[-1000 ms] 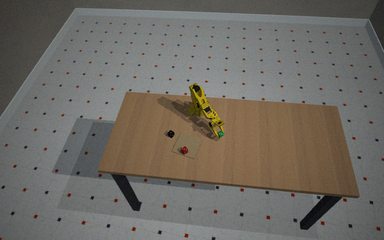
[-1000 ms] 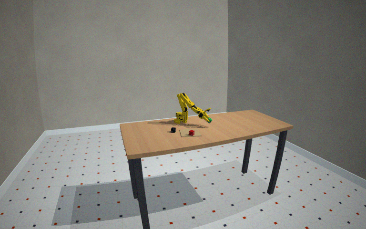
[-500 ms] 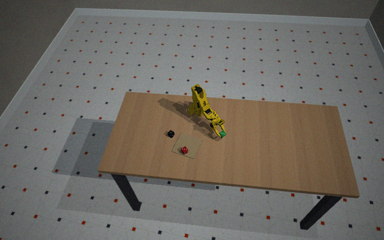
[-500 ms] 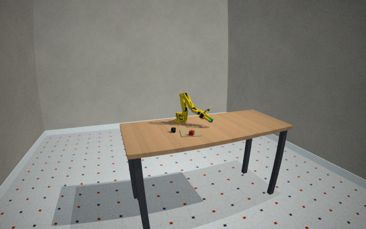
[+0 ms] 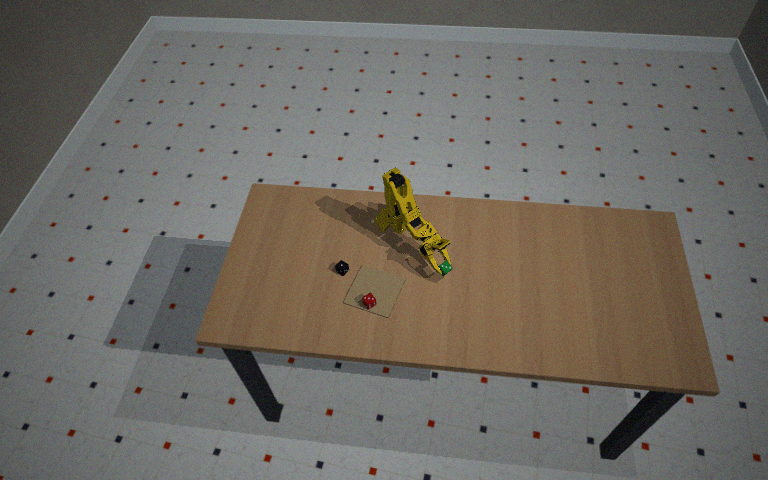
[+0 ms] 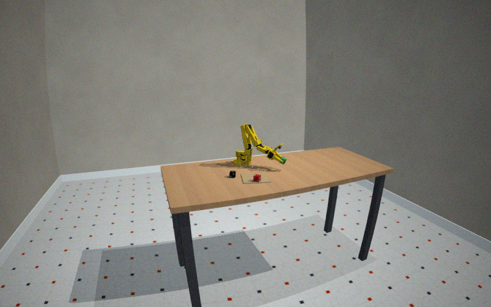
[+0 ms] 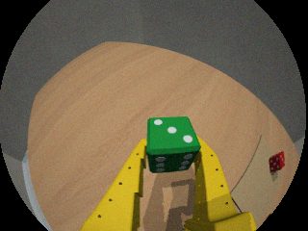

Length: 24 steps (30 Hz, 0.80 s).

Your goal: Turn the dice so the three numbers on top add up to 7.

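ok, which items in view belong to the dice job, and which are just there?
Part of the job:
- green die, in the gripper
- red die
- black die
- mat
- table, as support

Just there:
- patterned floor
- walls

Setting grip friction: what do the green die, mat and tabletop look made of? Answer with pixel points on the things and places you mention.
Green die [image 5: 446, 267] [image 6: 283, 160] [image 7: 172, 137]: probably plastic, satin; even color, crisp edges.
Mat [image 5: 380, 285] [image 6: 247, 179] [image 7: 255, 178]: matte, thin, plain tan; felt or card, can't tell.
Tabletop [image 5: 538, 283] [image 6: 202, 188] [image 7: 96, 96]: wood or laminate, low sheen; streaky grain.
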Each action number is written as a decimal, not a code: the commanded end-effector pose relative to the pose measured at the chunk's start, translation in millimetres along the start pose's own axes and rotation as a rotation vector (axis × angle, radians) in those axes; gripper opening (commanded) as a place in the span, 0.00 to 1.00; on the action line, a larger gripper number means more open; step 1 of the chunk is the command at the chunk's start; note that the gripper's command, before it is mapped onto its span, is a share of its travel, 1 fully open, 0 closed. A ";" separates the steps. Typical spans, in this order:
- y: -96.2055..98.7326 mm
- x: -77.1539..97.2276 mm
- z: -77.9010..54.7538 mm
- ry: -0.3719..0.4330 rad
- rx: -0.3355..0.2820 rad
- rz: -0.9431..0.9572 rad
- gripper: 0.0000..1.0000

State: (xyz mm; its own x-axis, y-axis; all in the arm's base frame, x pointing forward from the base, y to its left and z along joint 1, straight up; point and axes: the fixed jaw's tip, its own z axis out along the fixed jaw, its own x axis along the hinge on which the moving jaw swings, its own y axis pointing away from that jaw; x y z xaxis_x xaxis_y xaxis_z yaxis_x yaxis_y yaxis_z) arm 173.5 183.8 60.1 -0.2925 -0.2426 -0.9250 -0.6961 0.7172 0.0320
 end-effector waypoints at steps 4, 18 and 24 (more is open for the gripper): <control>3.1 -4.7 -0.3 -0.027 -0.012 -0.015 0.00; 3.0 -3.3 -1.2 -0.027 -0.011 -0.040 0.00; 3.0 -3.2 -1.1 -0.027 -0.011 -0.040 0.00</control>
State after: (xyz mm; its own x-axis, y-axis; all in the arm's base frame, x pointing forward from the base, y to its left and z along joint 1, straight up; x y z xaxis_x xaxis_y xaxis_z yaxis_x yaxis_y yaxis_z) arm 172.6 182.9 59.1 -0.2752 -0.2606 -0.9254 -0.7032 0.7109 0.0089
